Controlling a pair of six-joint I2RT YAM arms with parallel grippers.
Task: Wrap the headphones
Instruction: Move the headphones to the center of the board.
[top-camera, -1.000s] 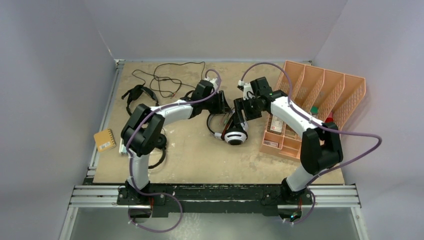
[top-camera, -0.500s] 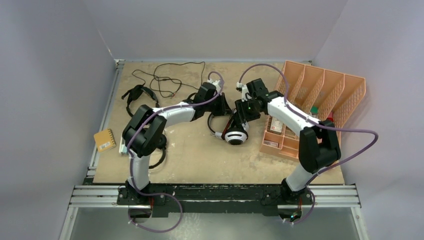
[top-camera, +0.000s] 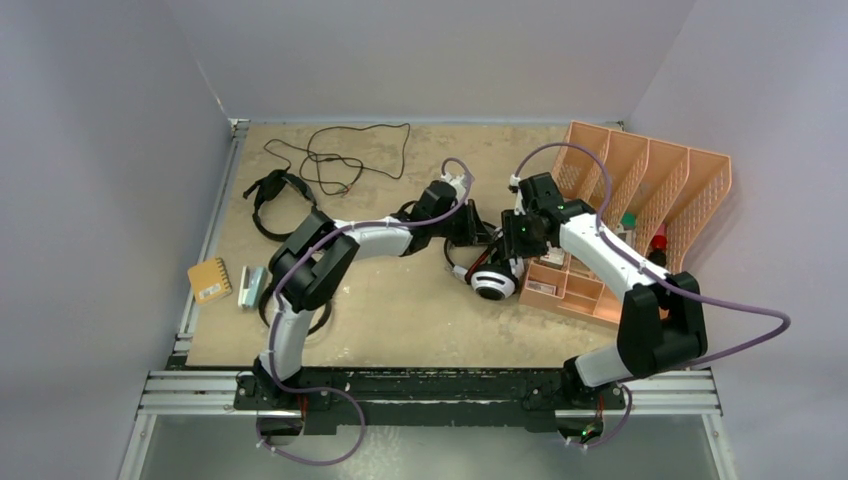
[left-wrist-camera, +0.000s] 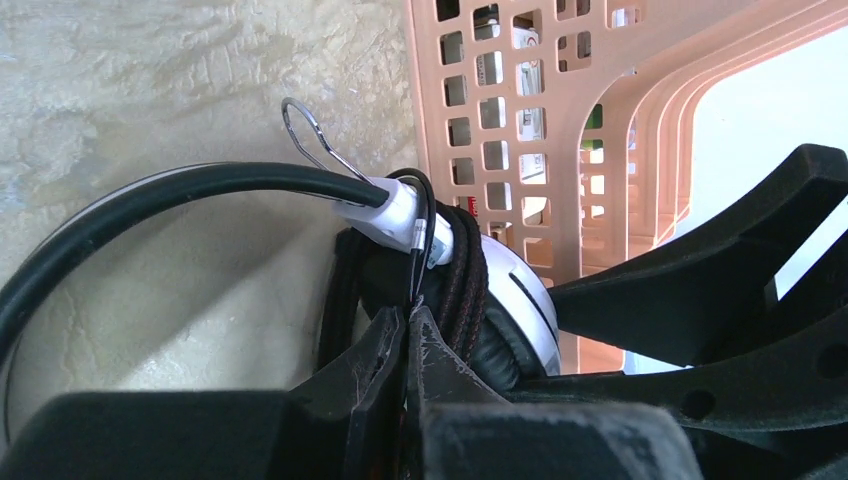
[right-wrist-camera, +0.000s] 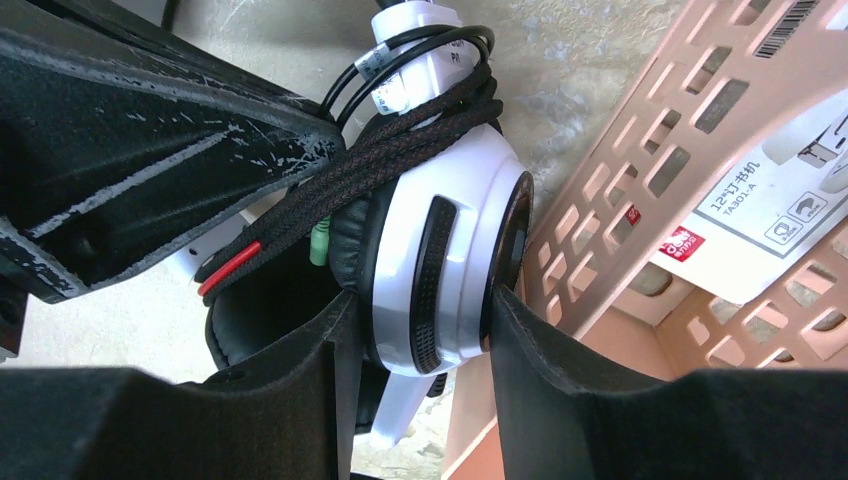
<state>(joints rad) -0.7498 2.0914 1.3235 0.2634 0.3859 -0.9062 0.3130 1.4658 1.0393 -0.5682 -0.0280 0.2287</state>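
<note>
The white-and-black headphones (top-camera: 491, 283) lie beside the orange organizer, their braided cable (right-wrist-camera: 400, 150) wound around the ear cup (right-wrist-camera: 455, 240). My right gripper (right-wrist-camera: 420, 300) is shut on that ear cup, one finger on each face. From the left, my left gripper (left-wrist-camera: 407, 315) is shut on the thin black cable (left-wrist-camera: 418, 245) where it loops by the white hinge. The black headband (left-wrist-camera: 150, 195) arcs to the left. A small black pair (top-camera: 272, 188) with its loose cable (top-camera: 345, 150) lies at the back left. Part of a larger black pair (top-camera: 322, 318) shows under the left arm.
The orange slotted organizer (top-camera: 645, 195) holding small boxes stands at the right, right against the held ear cup (right-wrist-camera: 620, 200). A yellow card (top-camera: 209, 280) and a grey object (top-camera: 250, 287) lie at the table's left edge.
Both arms have carried the white-and-black headphones to the right, up to the organizer. The left jaws have shut on the thin cable, and the right jaws have narrowed onto the ear cup.
</note>
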